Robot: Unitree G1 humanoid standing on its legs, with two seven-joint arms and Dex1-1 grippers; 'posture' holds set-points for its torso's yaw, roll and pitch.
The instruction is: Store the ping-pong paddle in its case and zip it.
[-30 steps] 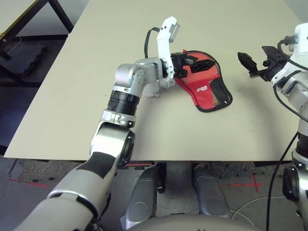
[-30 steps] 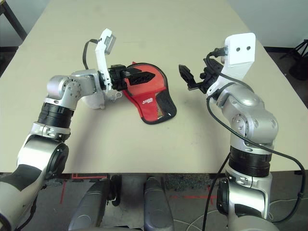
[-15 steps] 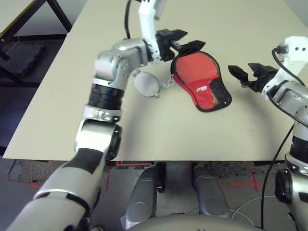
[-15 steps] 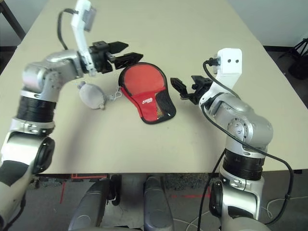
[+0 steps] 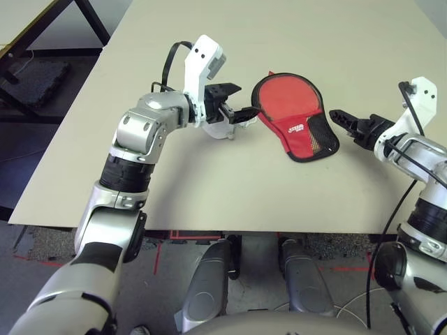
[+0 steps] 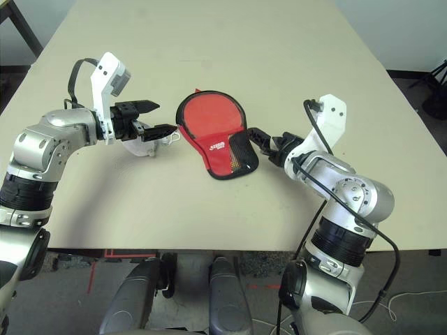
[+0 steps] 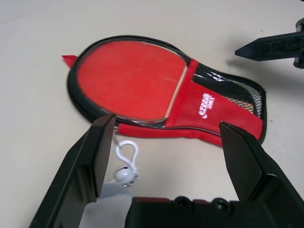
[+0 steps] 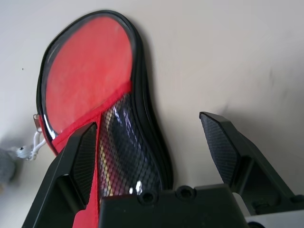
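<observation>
1. While both arms hover over it, the desk [image 6: 230, 216] carries the task's things on its middle span, nearer the near edge than the far one and well away from every corner.

2. Case [image 6: 218, 138]: lies flat, round end toward the far edge, narrow mesh end toward the near-right. Judged soft fabric, light, liable to slide or buckle if pushed. The black zip edging is the firmest line to pin; the mesh pocket would give under the fingers.

3. Ping-pong paddle [image 7: 130, 78]: its red face and a sliver of pale wood show inside the case, so it appears seated. Judged stiff and flat, it lends the pouch a rigid core to press against. Whether the zip is fully run, I cannot tell.

4. Left gripper [image 5: 235, 105]: released, jaws spread, holding nothing, just beside the case's left rim.

5. Right gripper [image 6: 264, 139]: also unclenched and empty, close to the mesh end.

6. Pom-pom [image 6: 143, 143]: a pale fluffy tuft on the desk under the left gripper, joined by a white clip [image 7: 126, 153]. Judged very light and compressible, and the natural handle for drawing the zip.
</observation>
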